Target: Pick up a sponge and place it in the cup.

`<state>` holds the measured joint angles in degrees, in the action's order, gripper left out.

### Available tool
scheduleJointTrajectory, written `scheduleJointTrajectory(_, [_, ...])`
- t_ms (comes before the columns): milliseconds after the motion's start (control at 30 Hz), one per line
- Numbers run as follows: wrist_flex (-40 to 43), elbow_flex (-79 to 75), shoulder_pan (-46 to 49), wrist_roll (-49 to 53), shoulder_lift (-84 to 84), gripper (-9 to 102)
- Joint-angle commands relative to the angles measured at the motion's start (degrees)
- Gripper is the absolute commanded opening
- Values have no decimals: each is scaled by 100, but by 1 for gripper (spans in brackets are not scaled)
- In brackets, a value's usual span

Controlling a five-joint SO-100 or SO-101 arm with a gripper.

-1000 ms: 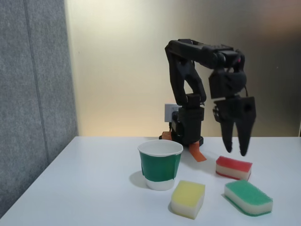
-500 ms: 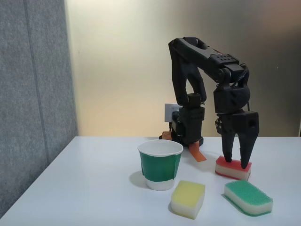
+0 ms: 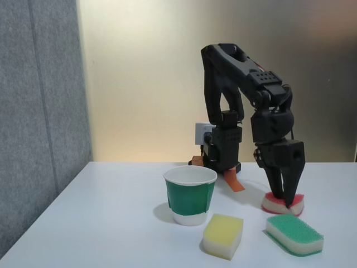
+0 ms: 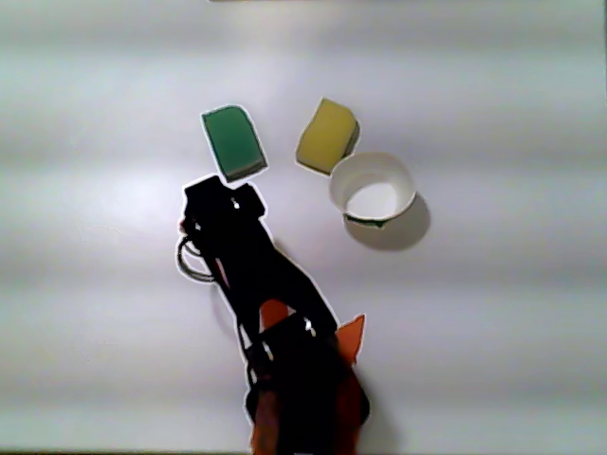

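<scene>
- Hand (image 3: 285, 204) points straight down, fingers closed around the red-topped sponge (image 3: 273, 204) on the counter (image 3: 111, 223).
- Sponge sits toward the counter's right edge in the fixed view.
- Cup (image 3: 190, 195) stands upright, well left of it, mouth open.

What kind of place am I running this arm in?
Likely an office or lab test bench: a plain white table, a grey felt partition beside it, and staged props, three sponges and a cup.
</scene>
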<state>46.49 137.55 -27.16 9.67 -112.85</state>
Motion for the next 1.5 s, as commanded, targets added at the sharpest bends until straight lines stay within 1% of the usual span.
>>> scheduleJointTrajectory(0, [141,-44,9,35,-44,0])
scheduleJointTrajectory(167, [589,-264,9,18,-167,0])
scheduleJointTrajectory(267, [1081,-527,18,9,-299,0])
scheduleJointTrajectory(367, [1811,-1011,18,-35,-422,0])
scheduleJointTrajectory(533, [3375,-2241,123,62,-439,0])
scheduleJointTrajectory(700, [4368,-3120,237,132,-369,0])
scheduleJointTrajectory(767, [4605,-3340,272,185,-334,0])
scheduleJointTrajectory(867, [4562,-3261,281,167,-369,0])
scheduleJointTrajectory(967, [4324,-3050,255,149,-404,0])
scheduleJointTrajectory(1100, [3551,-2276,149,-70,-642,0])
scheduleJointTrajectory(1167, [3322,-2030,70,-202,-659,1])
scheduleJointTrajectory(1233, [3349,-2021,-18,-325,-571,6])
scheduleJointTrajectory(1267, [3366,-2021,-44,-360,-562,12])
scheduleJointTrajectory(1300, [3252,-1916,-62,-352,-642,30])
scheduleJointTrajectory(1333, [3094,-1749,-62,-360,-800,39])
scheduleJointTrajectory(1400, [2909,-1556,-53,-185,-958,68])
scheduleJointTrajectory(1433, [2892,-1538,-44,-105,-976,70])
scheduleJointTrajectory(1467, [2900,-1547,-35,-44,-976,69])
